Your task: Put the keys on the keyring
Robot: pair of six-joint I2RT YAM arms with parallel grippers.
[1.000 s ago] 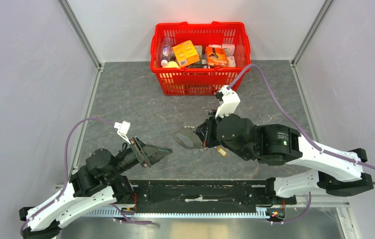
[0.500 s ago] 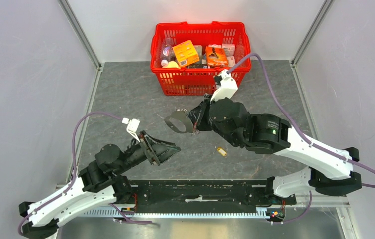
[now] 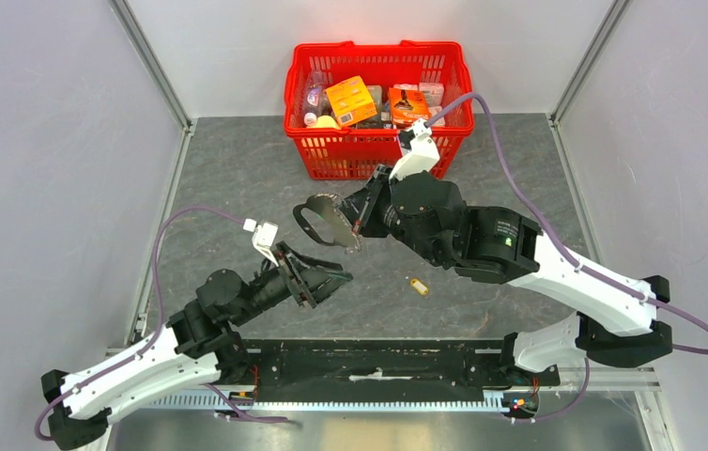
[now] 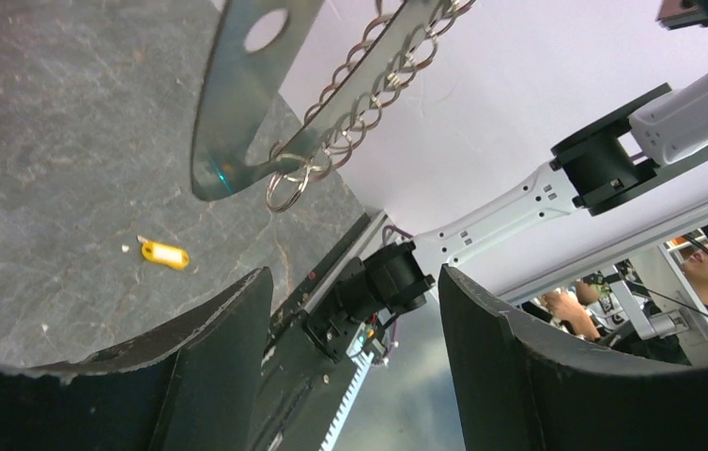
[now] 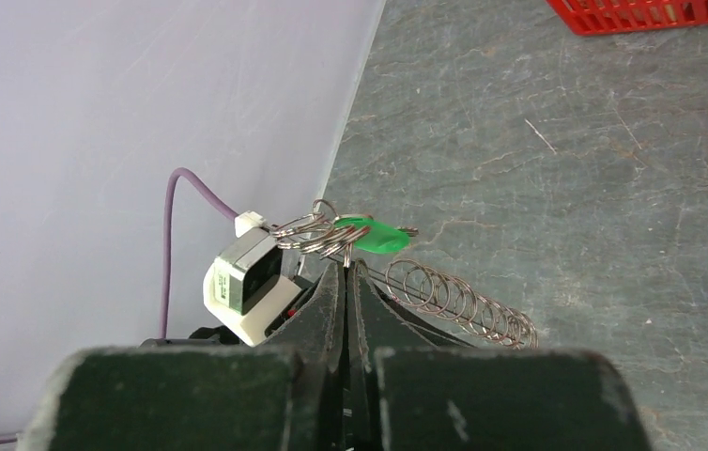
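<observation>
My right gripper is shut on the keyring and holds it above the table. In the right wrist view its fingertips pinch the metal rings. A bright green key tag sits at those rings and the chain trails off to the right. The grey strap loop hangs to the left of the gripper. My left gripper is open and empty just below the strap. In its wrist view the strap, chain and ring hang beyond the open gripper. The yellow-orange key lies on the table.
A red basket full of boxes and bottles stands at the back centre, just behind my right wrist. Grey walls with metal posts close in the left and right sides. A black rail runs along the near edge.
My right gripper has moved left and toward the back, carrying the strap and keyring. My left arm has reached forward and right, ending under the strap. The yellow-orange key has not moved.
</observation>
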